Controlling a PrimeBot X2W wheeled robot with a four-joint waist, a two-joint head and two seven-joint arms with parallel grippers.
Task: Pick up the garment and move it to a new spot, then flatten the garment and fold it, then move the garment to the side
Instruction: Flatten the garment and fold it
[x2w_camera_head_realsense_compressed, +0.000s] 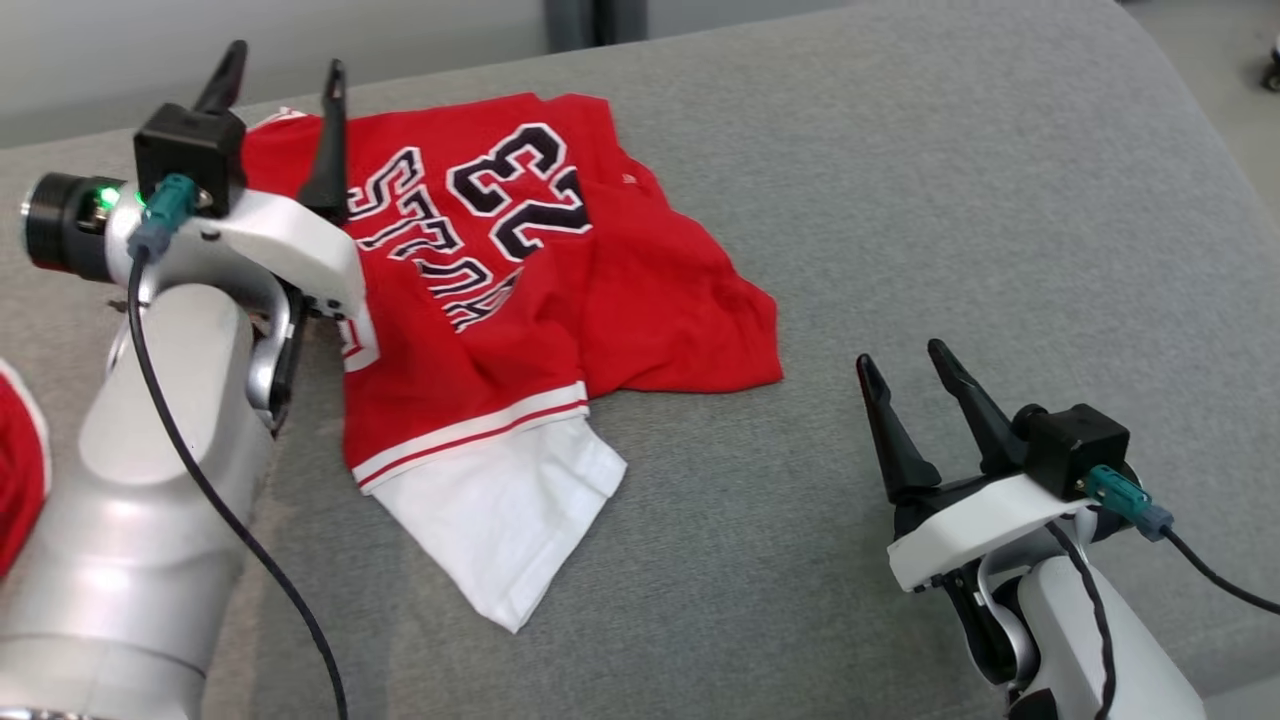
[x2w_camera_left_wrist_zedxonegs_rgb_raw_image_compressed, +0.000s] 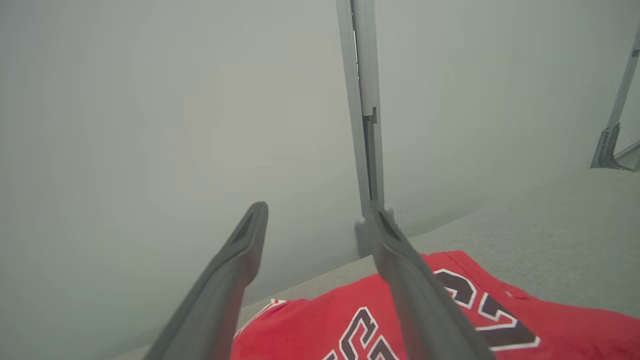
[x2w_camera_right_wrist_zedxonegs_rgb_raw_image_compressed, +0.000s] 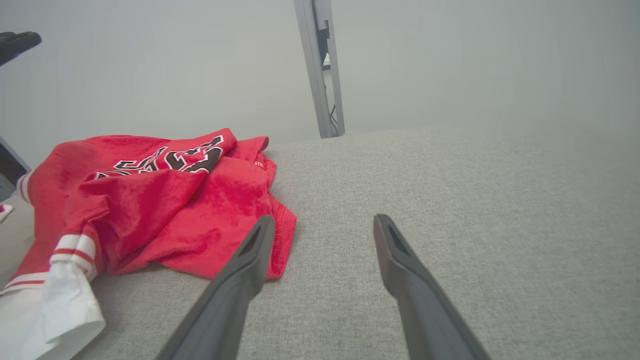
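pale grey wall behind, grey fabric-covered desk (x2w_camera_head_realsense_compressed: 950, 200) in front; at the far left edge a bit of red cloth with a white border (x2w_camera_head_realsense_compressed: 18, 470) peeks in, what it is i cannot tell; next the left end effector (x2w_camera_head_realsense_compressed: 285, 62), its two dark fingers apart and empty, hovering over the left side of the garment; the red jersey with black-and-white lettering, the number 23 and a white sleeve (x2w_camera_head_realsense_compressed: 600, 290) lies left of centre on the desk, rumpled, one red flap doubled over itself and the white part sticking out at the near side; to the right the right end effector (x2w_camera_head_realsense_compressed: 902, 355), fingers apart and empty, sits over bare fabric near the jersey's right hem, not touching it; i judge the task early: jersey laid down but not flat, so smoothing, folding and shifting aside remain.
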